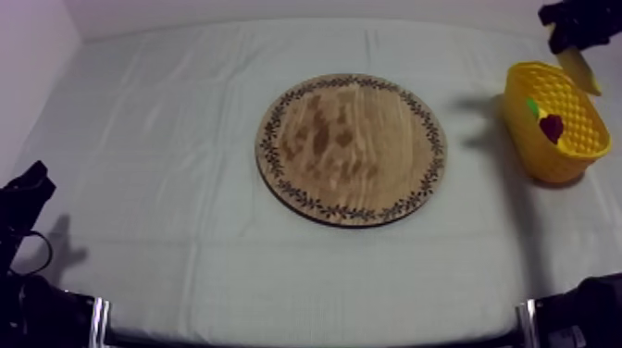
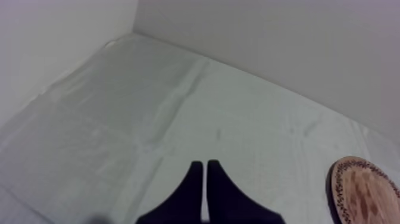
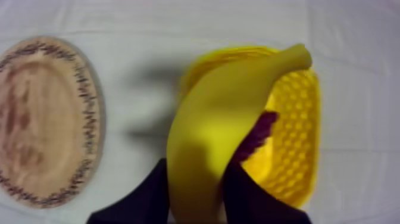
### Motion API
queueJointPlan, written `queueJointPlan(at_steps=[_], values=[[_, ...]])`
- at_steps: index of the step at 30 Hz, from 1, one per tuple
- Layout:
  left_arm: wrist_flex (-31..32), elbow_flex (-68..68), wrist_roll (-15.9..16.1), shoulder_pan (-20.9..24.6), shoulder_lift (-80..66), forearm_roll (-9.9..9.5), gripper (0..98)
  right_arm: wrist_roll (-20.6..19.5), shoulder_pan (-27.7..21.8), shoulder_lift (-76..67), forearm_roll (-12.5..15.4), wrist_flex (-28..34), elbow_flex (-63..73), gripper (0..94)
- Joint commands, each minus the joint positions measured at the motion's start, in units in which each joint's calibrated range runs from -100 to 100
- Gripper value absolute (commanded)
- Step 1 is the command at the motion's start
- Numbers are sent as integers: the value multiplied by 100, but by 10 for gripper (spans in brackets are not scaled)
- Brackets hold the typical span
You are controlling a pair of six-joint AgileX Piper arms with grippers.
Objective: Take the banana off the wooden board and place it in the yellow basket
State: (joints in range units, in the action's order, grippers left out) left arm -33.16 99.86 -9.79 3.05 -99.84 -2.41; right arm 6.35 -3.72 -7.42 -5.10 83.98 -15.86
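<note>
The yellow banana (image 3: 220, 119) sits between my right gripper's (image 3: 199, 176) black fingers, which are shut on it. It hangs over the yellow basket (image 3: 294, 143) with its tip past the far rim. From above, my right gripper (image 1: 566, 35) is at the far right with the banana (image 1: 578, 67) pointing down behind the basket (image 1: 546, 157). The round wooden board (image 1: 352, 148) lies bare in the middle of the table. My left gripper (image 2: 204, 176) is shut on nothing, its fingers a narrow wedge, and rests low at the left (image 1: 26, 190).
Inside the basket lie a dark red-purple fruit (image 1: 553, 126) and a bit of green (image 1: 533, 106). Grey-white cloth stretches wide to the left of the board. A wall rises behind the table. The board's rim (image 2: 357, 179) is off to one side of my left gripper.
</note>
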Motion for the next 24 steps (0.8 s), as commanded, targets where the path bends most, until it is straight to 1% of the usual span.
queueJointPlan(at_steps=[1,6,11,17,24], values=[[1,3,0,2,2,-1,1,147,-271,23,-39,-113,-40,214],[1,3,0,2,2,-1,1,312,-531,80,-137,-264,-139,213],[1,3,0,2,2,-1,1,357,-627,189,-208,-374,-297,218],[1,3,0,2,2,-1,1,263,-620,512,-279,-602,-581,245],[1,3,0,2,2,-1,1,50,-597,1208,-331,-1138,-857,275]])
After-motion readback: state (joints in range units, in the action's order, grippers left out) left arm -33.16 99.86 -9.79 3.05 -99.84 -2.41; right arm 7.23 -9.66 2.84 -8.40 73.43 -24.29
